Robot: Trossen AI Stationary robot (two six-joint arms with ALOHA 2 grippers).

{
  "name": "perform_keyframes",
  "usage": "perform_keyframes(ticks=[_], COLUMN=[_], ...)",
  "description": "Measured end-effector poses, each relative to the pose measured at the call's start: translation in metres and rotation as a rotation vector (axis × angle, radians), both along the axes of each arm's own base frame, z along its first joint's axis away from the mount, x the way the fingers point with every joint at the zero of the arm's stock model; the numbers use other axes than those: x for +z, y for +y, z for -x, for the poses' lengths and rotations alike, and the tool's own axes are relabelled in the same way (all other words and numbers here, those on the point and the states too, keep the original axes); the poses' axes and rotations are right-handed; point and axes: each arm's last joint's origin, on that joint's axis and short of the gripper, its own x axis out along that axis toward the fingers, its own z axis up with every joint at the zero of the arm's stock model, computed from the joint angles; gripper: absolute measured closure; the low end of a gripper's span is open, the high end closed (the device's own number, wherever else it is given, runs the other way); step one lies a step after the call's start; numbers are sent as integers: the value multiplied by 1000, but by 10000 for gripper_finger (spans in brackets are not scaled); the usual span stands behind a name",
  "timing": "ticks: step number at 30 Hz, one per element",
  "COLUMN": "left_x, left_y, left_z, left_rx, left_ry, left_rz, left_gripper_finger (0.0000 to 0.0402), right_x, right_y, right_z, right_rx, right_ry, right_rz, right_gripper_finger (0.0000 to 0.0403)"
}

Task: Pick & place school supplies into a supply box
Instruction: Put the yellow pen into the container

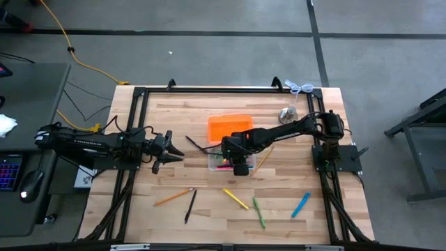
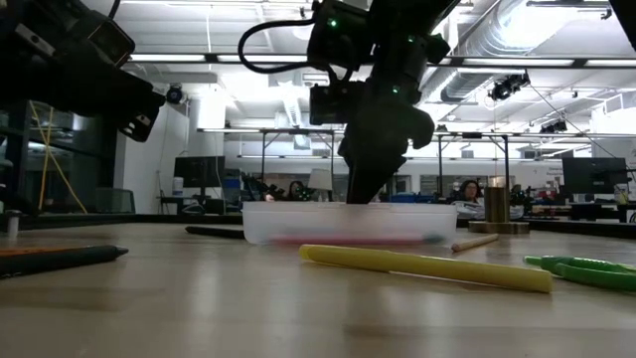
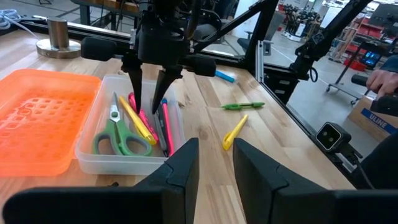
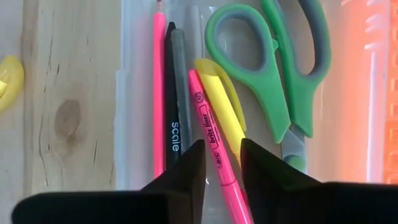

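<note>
Look at the supply box [image 1: 233,162] first. It sits in the middle of the table [image 1: 209,209], with its orange lid [image 1: 228,126] flipped open and lying flat on the far side. Inside you can see green scissors [image 3: 115,135], a yellow highlighter [image 4: 225,106], a pink highlighter [image 4: 211,143], a thin pink pen [image 4: 159,93] and a black pen [image 4: 171,93].

Your right gripper [image 3: 149,93] is straight above the box, with its tips dipped down inside. Its two fingers stand a little apart, and nothing is pinched between them. The pink highlighter lies right under the gap, so it looks like it has just been let go.

Your left gripper [image 3: 214,165] waits off to the left, well apart from the box, fingers apart and empty.

More supplies lie on the near part of the table: an orange pencil [image 1: 173,197], a black marker [image 1: 189,206], a yellow marker [image 1: 235,199], a green marker [image 1: 258,213] and a blue pen [image 1: 300,204].

Here is what could go wrong. If you lift the right gripper at a slant, a finger may catch the box wall and drag or tip the light box. A finger could also hook a pen and flick it back out. So go straight up first.
</note>
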Motion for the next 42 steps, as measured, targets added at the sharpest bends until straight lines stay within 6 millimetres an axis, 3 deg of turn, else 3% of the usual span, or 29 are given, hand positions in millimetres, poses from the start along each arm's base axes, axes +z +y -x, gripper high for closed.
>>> perform_keyframes(ticks=[9,16,26,35,42], left_x=[0,0,0,0,0], left_y=[0,0,-1,-1,-1], left_z=[0,0,0,0,0], left_rx=[0,-6,-51,-52,-51], left_ry=[0,1,2,3,3], left_rz=[0,1,11,14,15], left_gripper_finger=[273,273,273,273,273], right_x=[14,54,105,113,111], right_y=[0,-1,2,20,36], right_z=[7,23,66,95,105], right_rx=[1,-1,75,211,318], right_ry=[2,-65,-60,95,174], right_rz=[1,5,23,48,68], right_gripper_finger=[316,315,315,315,316])
